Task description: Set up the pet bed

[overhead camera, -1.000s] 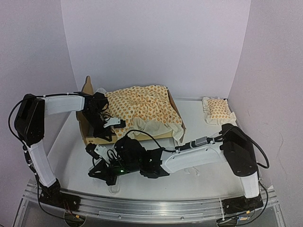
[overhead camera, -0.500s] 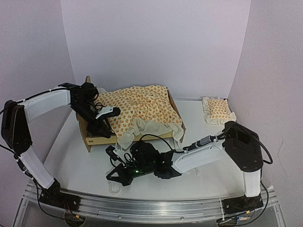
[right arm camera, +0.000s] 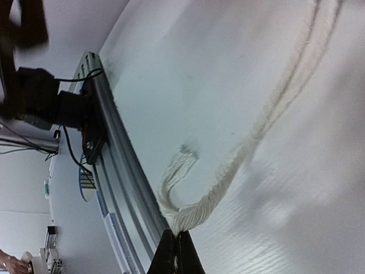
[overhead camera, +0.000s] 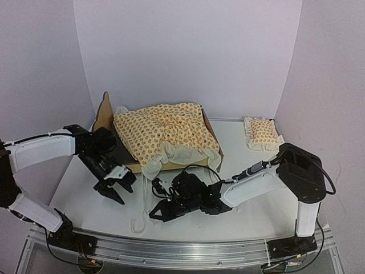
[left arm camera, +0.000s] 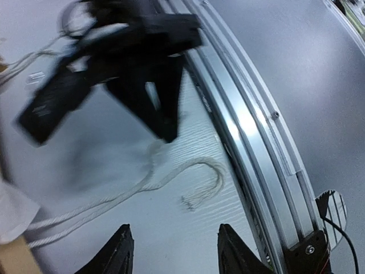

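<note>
The pet bed (overhead camera: 104, 113) stands at the back left, its plywood headboard on the left. An orange-patterned cushion (overhead camera: 165, 128) lies on it, ruffles spilling over the near rail. A white cord (overhead camera: 145, 206) trails from the cushion toward the front rail and ends frayed (left arm camera: 194, 171). My right gripper (overhead camera: 155, 216) lies low on the table, shut on that cord (right arm camera: 228, 171) just behind the frayed end. My left gripper (overhead camera: 117, 193) hovers over the table left of it, open and empty, apart from the bed. In its wrist view the left gripper (left arm camera: 174, 242) looks down on the cord.
A small matching pillow (overhead camera: 262, 133) lies at the back right by the wall. The aluminium rail (overhead camera: 188, 248) runs along the near table edge, close to the cord's end. The right arm (overhead camera: 251, 182) stretches across the table front.
My left gripper has let go at the bed's near side, opened, and swung up toward the front of the table. My right gripper has slid rightward, still holding the cord.
</note>
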Motion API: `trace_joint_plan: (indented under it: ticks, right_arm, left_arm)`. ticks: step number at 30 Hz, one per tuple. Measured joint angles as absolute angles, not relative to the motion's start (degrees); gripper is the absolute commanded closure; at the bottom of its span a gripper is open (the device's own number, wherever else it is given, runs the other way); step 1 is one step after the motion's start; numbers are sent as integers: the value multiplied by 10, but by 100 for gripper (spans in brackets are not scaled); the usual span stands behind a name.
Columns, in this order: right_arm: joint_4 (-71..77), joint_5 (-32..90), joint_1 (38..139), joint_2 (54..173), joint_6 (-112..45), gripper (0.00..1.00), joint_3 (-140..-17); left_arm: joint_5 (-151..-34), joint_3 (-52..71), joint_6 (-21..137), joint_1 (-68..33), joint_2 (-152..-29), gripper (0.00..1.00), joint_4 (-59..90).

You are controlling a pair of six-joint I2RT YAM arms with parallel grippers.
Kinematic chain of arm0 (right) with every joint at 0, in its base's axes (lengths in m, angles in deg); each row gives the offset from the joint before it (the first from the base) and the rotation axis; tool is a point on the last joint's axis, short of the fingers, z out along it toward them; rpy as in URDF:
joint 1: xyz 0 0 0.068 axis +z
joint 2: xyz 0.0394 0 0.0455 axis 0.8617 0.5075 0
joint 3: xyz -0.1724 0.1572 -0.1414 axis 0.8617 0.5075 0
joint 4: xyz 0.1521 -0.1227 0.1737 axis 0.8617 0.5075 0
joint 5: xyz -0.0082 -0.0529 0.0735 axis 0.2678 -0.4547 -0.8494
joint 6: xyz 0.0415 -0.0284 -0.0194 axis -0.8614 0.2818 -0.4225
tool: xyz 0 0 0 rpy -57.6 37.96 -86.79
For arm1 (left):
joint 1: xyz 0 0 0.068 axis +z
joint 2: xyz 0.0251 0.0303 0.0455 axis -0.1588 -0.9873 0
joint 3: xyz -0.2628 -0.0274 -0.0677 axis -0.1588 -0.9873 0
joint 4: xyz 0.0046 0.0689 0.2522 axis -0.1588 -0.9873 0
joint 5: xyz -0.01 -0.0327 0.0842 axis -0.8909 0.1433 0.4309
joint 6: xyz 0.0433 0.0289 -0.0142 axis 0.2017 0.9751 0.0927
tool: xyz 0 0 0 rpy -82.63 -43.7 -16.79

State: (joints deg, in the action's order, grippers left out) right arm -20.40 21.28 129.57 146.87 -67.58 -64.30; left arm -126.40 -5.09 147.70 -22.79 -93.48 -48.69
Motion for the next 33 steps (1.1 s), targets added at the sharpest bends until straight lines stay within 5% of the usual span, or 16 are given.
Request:
trace_joint_plan:
  ticks: [8,20,24,27,33]
  right_arm:
    - [-180,231,1281,1469,-722,100,-643]
    - [-172,234,1281,1484,-735,100,-643]
    - [-171,235,1281,1484,-736,100,-643]
    - [-171,234,1281,1485,-736,100,-643]
    - [-145,224,1281,1498,-729,100,-666]
  left_arm:
    - [-1202,-208,1508,-337,-933,46,-356]
    - [-1145,-256,1559,-394,-996,55,-222]
    - [-1133,-273,1575,-394,-1006,75,-207]
    - [-1131,-274,1575,-395,-1006,99,-185]
    - [-1102,-266,1542,-386,-1000,100,-165]
